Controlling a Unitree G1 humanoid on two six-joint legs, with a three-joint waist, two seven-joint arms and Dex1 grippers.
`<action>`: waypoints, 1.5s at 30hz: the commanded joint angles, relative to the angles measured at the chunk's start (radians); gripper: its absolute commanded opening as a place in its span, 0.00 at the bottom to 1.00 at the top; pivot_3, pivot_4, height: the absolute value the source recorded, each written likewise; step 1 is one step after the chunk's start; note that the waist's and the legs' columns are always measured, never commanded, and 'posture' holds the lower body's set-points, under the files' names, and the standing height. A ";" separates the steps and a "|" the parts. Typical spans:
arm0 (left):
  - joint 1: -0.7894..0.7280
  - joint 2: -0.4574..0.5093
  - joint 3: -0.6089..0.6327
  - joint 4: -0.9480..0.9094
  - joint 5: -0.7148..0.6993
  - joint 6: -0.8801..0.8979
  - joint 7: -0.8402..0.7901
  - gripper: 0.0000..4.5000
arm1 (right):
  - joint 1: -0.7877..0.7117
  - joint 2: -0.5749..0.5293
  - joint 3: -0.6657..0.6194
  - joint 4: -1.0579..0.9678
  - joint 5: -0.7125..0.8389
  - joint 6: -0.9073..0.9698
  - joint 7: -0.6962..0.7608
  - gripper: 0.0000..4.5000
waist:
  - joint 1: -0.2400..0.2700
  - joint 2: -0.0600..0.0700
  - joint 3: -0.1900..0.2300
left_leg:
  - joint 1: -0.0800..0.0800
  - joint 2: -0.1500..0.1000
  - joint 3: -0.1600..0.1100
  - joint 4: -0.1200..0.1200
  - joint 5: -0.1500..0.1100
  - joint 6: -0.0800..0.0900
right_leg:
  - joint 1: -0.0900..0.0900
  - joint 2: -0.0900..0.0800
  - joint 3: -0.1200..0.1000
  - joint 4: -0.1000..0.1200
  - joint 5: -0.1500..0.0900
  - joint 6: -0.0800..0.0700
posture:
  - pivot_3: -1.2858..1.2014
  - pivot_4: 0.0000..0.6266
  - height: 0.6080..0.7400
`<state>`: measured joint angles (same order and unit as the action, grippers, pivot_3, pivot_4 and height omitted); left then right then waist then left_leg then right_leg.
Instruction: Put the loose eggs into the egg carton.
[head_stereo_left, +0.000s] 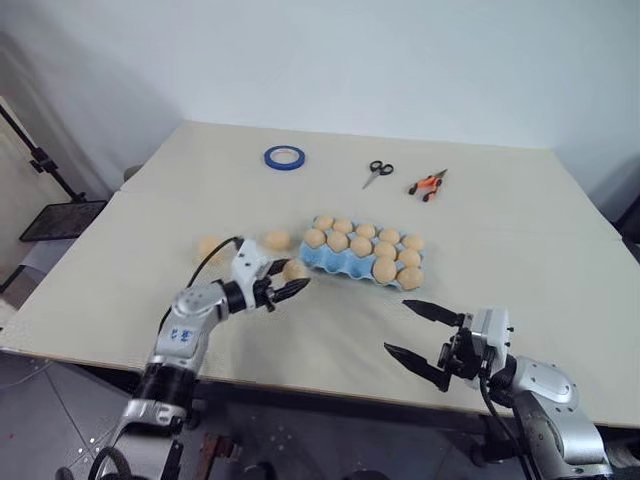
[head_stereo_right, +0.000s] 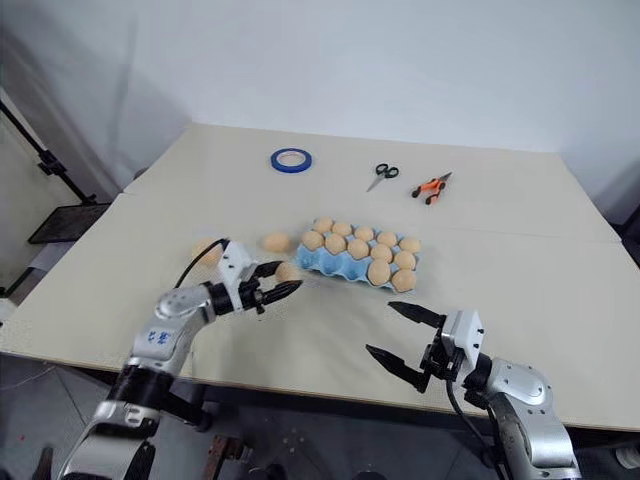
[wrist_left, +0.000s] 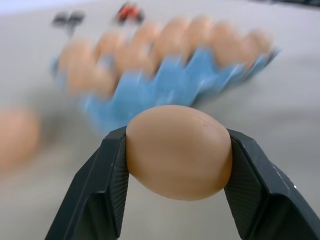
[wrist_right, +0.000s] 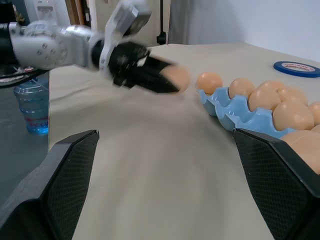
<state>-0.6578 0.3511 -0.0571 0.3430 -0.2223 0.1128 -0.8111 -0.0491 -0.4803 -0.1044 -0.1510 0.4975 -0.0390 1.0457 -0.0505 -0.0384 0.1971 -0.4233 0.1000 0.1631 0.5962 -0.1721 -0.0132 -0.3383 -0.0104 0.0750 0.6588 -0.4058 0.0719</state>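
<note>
My left gripper (head_stereo_left: 296, 277) is shut on a tan egg (wrist_left: 177, 152), pinched between its two black fingers (wrist_left: 107, 175) just above the table. It is a short way left of the near-left corner of the light blue egg carton (head_stereo_left: 330, 262). Several eggs sit in the carton's cups. Two loose eggs lie on the table left of the carton, one (head_stereo_left: 276, 240) close to it and one (head_stereo_left: 208, 247) farther left. My right gripper (head_stereo_left: 420, 332) hangs open near the table's front edge, right of centre, with nothing between its fingers.
A blue tape ring (head_stereo_left: 285, 157), black scissors (head_stereo_left: 377, 172) and orange-handled pliers (head_stereo_left: 427, 184) lie at the back of the table. A black stand (head_stereo_left: 60, 215) is off the table's left side. A water bottle (wrist_right: 31, 107) stands on the floor.
</note>
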 joint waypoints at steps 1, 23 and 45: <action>-0.097 -0.056 -0.046 0.072 0.023 -0.022 -0.029 0.50 | 0.002 -0.017 -0.037 -0.030 0.011 0.004 -0.030 1.00 | 0.001 0.000 0.000 | 0.000 0.000 0.000 0.000 0.000 0.000 | 0.000 0.000 0.000 0.000 0.000 0.000 | 0.52 0.24 1.00; -0.354 -0.184 -0.012 0.595 0.113 -0.299 -0.032 1.00 | 0.045 0.009 -0.019 -0.137 0.009 0.010 -0.152 1.00 | -0.008 0.000 0.000 | -0.001 -0.001 0.001 0.000 -0.001 -0.001 | -0.002 0.001 0.000 0.000 -0.001 0.002 | 0.52 0.24 1.00; 0.466 0.135 0.382 -0.224 -0.103 -0.084 0.152 1.00 | -0.097 0.060 0.037 0.103 -0.024 -0.084 -0.043 1.00 | -0.003 0.000 0.000 | 0.000 -0.003 -0.007 0.001 -0.004 0.004 | 0.004 -0.008 -0.013 0.003 0.000 0.000 | 0.52 0.24 1.00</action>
<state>-0.2004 0.4949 0.3061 0.1921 -0.2916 0.0182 -0.6911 -0.1372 -0.4190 -0.0492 -0.0473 0.4688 -0.0934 0.9944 -0.0536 -0.0386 0.1970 -0.4228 0.0974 0.1556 0.5972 -0.1757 -0.0096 -0.3331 -0.0180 0.0619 0.6615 -0.4058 0.0719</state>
